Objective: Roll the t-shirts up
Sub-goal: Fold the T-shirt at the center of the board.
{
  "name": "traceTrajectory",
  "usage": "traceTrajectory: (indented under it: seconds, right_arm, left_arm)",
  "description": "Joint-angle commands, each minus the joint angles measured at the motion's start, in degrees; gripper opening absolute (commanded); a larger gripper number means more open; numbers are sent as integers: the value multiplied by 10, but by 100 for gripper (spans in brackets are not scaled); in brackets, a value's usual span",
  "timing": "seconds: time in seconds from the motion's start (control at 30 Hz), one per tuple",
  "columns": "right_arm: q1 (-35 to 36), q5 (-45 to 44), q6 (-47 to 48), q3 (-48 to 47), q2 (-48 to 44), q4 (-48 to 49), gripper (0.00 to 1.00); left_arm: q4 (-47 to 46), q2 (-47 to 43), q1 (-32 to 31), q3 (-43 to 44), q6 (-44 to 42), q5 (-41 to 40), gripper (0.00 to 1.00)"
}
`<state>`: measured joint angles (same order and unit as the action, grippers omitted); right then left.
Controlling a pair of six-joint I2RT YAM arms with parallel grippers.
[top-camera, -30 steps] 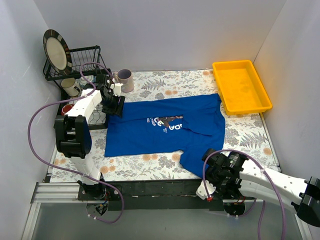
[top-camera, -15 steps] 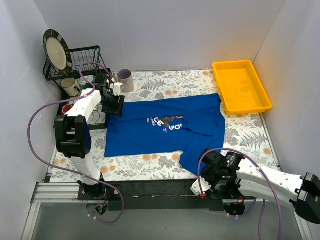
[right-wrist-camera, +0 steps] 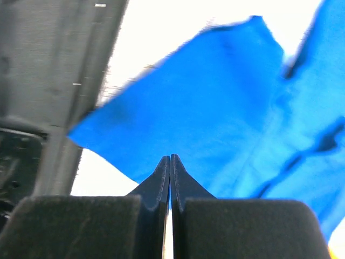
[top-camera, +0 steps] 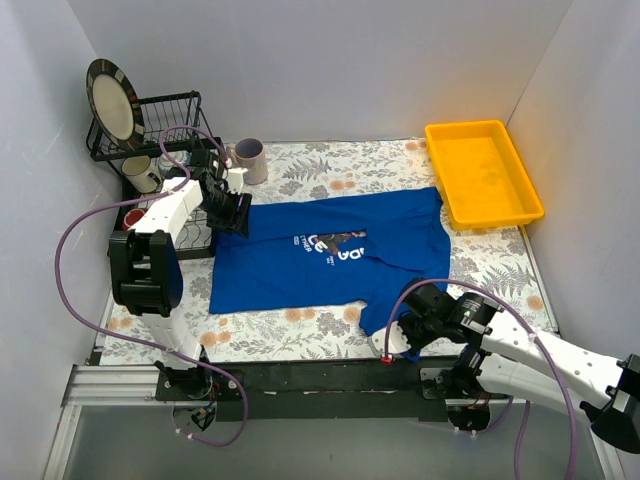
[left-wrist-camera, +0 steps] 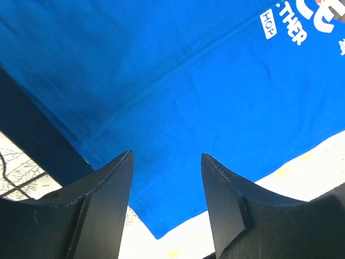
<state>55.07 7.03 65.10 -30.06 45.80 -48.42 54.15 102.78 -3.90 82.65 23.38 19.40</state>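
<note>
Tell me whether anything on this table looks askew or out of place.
Only the t-shirt: it lies skewed and not smooth. Its near right part is creased and stretches to the near edge of the table, where the right claw is shut. Nothing looks spilled or broken.

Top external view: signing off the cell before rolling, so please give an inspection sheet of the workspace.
Surface: floral table cover, flat.
Job's things: one blue t-shirt spread flat, unrolled.
Clutter: yellow tray far right; dish rack with plate far left; one mug by it, more in it.
Grippers: left gripper open over the shirt's left edge; right gripper shut at its near right corner.
Cables: purple cables loop off both arms.
Surroundings: white walls on three sides.
</note>
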Motion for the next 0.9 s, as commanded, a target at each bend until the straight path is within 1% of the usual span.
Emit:
traceTrajectory:
  seconds: [0.0,0.07,0.1,0.13,0.17,0.2,0.23,0.3,0.47,0.6,0.87]
  right_arm:
    - [-1,-48,-43,-21,-19,-8,1]
    - [-1,-53,-47,-11,-24,-13,1]
    - [-1,-50,-46,-7,-32,-14,10]
    - [-1,-24,-38,-4,-34,-31,19]
    - [-1,-9,-27,-6,-34,-43,26]
    - [-1,7,-21,-8,-31,-54,36]
    - [-1,25,-19,-9,-29,-61,44]
    - [-1,32,-15,-9,-23,-76,47]
    - [-1,57,13,-7,-17,-95,48]
    - [-1,76,47,-2,-4,-105,53]
    - [-1,60,78,33,25,-62,54]
  left_arm:
    - [15,-27,3,19,-7,25,52]
    - [17,-28,3,17,-6,24,52]
    - [17,-29,3,17,-6,23,52]
    - [18,-29,3,17,-5,23,52]
    - [19,-30,3,18,-5,22,52]
    - [20,-31,3,17,-4,21,52]
    - [20,-31,3,15,-3,21,52]
    - [17,-30,3,10,-3,20,52]
    - [8,-29,3,-3,5,19,52]
    - [4,-26,3,-10,8,20,52]
    - [-1,-24,3,-18,7,15,52]
